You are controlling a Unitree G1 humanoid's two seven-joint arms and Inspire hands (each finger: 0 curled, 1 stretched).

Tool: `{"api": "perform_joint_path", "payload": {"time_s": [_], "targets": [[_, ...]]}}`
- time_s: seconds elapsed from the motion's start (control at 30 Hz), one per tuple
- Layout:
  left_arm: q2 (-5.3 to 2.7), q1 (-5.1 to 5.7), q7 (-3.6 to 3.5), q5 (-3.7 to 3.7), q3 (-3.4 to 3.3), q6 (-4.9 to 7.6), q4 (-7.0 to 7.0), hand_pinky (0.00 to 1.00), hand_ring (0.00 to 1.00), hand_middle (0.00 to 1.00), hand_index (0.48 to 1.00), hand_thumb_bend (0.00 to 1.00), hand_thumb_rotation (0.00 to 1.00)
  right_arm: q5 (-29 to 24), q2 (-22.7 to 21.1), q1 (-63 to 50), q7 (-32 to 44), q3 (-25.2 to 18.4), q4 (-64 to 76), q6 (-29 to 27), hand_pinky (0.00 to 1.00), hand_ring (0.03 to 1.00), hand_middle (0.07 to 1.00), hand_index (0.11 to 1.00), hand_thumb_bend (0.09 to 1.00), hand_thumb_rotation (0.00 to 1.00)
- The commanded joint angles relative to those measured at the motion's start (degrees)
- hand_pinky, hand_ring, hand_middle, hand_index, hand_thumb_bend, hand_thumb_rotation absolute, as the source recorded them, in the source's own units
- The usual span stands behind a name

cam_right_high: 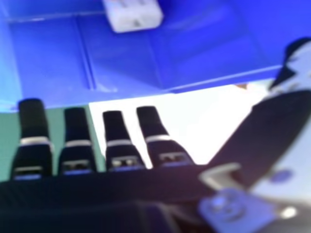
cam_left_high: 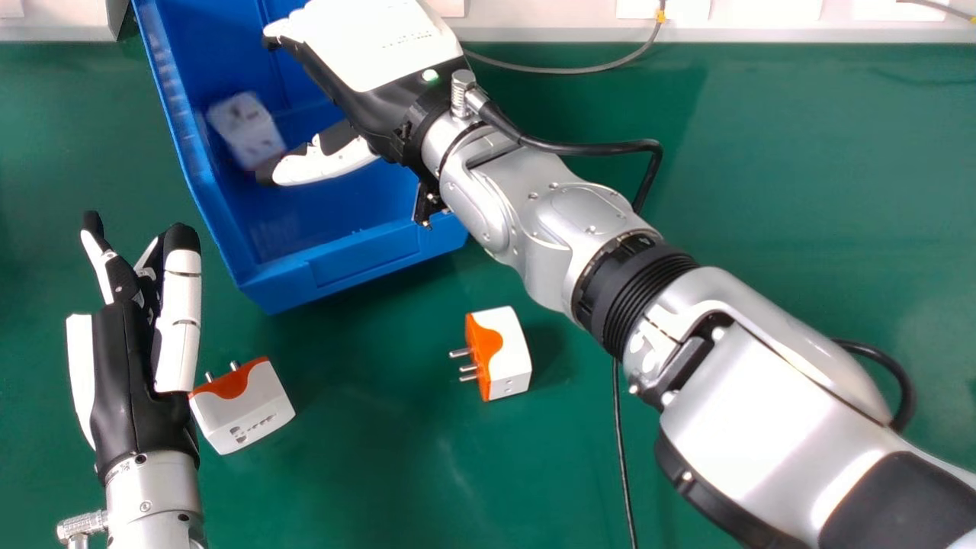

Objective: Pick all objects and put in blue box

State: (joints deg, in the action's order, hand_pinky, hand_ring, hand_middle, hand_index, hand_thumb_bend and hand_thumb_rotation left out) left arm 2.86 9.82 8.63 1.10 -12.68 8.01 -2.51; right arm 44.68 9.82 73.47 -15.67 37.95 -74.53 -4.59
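A blurred white adapter (cam_left_high: 245,130) is inside the blue box (cam_left_high: 362,263) at far left. Above it, the right hand (cam_left_high: 370,49) is wide open. Nearer, a white-and-orange plug (cam_left_high: 242,412) lies by the relaxed, open left hand (cam_left_high: 130,381); a similar plug (cam_left_high: 509,358) sits farther right on the green worktop (cam_left_high: 381,465).

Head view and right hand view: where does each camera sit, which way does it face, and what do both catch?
Head view: on the robot's head, looking forward and down at the green table and blue box; the left hand stands at the view's left, the right arm comes from the right with the right hand over the box.
Right hand view: at that hand, looking past its fingers and thumb toward the box's inside.
Shared: the box, a white adapter against its inside, the right hand.
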Motion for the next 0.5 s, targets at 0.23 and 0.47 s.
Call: {"api": "perform_joint_path", "payload": {"time_s": [0.23, 0.47], "targets": [[0.16, -0.65, -0.11, -0.04, -0.04, 0.41, -0.58, 0.85, 0.91, 0.88, 0.893, 0.55, 0.84, -0.59, 0.54, 0.10, -1.37, -0.72, 1.22, -0.04, 0.74, 0.885, 0.919, 0.875, 0.499, 0.71], [0.32, -1.25, -0.16, -0.40, -0.40, 0.39, 0.28, 0.85, 0.91, 0.88, 0.893, 0.54, 0.84, -3.97, -0.96, -1.20, -1.63, -4.07, 4.17, -1.76, 0.75, 0.891, 0.924, 0.881, 0.481, 0.71]]}}
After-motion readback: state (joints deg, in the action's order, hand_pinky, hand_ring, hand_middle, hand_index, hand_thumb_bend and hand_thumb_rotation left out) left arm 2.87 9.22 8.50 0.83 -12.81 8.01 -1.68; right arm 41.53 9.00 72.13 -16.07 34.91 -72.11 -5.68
